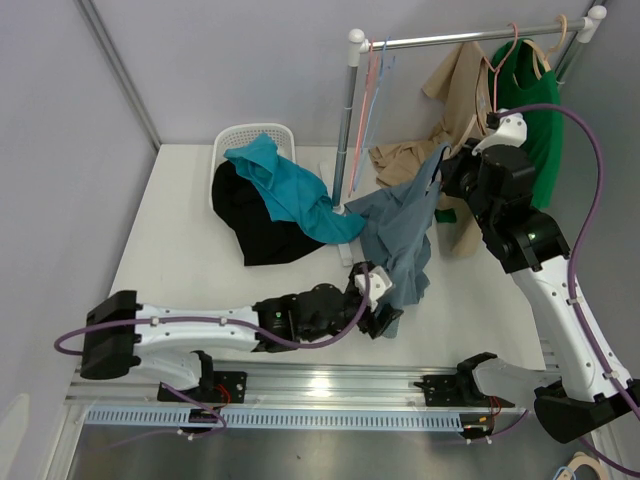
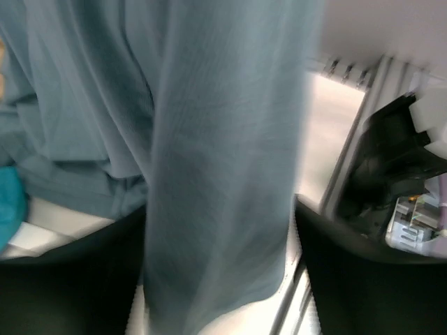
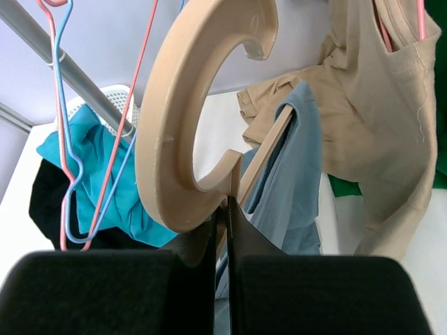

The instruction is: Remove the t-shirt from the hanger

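Observation:
A grey-blue t-shirt hangs from a beige wooden hanger, held off the rack. My right gripper is shut on the hanger's neck, just below the hook, as the right wrist view shows. The shirt drapes down behind the hanger's arm. My left gripper is well above the table, at the shirt's lower hem. In the left wrist view the shirt fills the gap between the black fingers and the gripper is still closing on a bunched fold.
A clothes rack rail on a pole carries a tan garment, a green garment and empty pink and blue wire hangers. A white basket holds teal cloth and black cloth.

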Motion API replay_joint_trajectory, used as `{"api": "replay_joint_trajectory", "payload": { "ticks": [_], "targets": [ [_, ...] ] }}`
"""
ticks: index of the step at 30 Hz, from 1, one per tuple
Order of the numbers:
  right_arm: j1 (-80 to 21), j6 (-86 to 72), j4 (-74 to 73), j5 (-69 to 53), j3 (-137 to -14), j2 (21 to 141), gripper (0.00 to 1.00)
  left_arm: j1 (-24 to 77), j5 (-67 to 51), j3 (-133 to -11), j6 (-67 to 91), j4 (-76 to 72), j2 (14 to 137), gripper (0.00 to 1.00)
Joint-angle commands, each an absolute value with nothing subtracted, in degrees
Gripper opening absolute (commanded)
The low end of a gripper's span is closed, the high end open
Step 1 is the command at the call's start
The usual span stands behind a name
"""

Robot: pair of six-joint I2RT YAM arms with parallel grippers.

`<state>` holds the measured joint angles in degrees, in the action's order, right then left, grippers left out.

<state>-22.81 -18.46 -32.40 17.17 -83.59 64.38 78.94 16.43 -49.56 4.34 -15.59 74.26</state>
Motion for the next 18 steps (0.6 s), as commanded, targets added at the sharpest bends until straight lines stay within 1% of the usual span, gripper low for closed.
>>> {"api": "replay_joint_trajectory", "payload": {
  "ticks": [1, 2, 3, 7, 8, 12, 17, 18],
  "targets": [
    [-23.3, -19.6, -30.1, 16.8, -86.5, 63.5, 0.00, 76.8, 12.4, -54.8, 5.1, -18.6, 76.9, 0.63],
    [-23.3, -19.4, -30.1, 17.0, -86.5, 63.2, 0.00, 76.3, 11.1, -55.4, 5.3, -18.1, 78.0, 0.18],
    [-23.3, -19.2, -30.3, 17.5, -86.5, 63.4, 0.00, 76.3, 10.0, -57.5, 5.7, -16.2, 78.7, 0.01],
    [-23.4, -17.8, -30.1, 18.9, -86.1, 64.2, 0.00, 77.1, 5.5, -56.3, 6.6, -17.8, 76.4, 0.01],
    [-23.2, -17.5, -29.7, 19.7, -86.0, 64.5, 0.00, 78.4, 4.9, -53.9, 6.8, -18.5, 74.1, 0.01],
    [-22.9, -14.9, -28.8, 21.8, -85.9, 67.0, 0.00, 84.5, 5.5, -51.2, 5.4, -17.8, 68.4, 0.01],
    [-21.9, -13.9, -27.0, 23.6, -85.4, 70.5, 0.00, 88.1, -10.1, -45.3, 9.0, -19.8, 63.3, 0.01],
    [-21.4, -13.8, -26.6, 23.6, -85.3, 70.9, 0.00, 89.0, -10.5, -44.0, 9.0, -19.4, 62.6, 0.01]
  ]
}}
